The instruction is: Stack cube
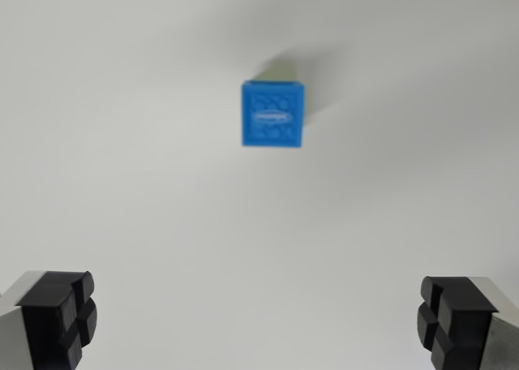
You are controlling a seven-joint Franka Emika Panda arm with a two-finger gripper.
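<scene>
On the plain white surface (122, 183) sits a blue cube (273, 114) stacked on a pale yellow-green one.

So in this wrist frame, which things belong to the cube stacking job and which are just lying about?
Part of the job:
- blue cube, stacked on a pale yellow-green cube
- end effector, open, holding nothing

Just there:
- white table surface
- no stray objects visible; the second cube is partly in view beneath the blue one
</scene>
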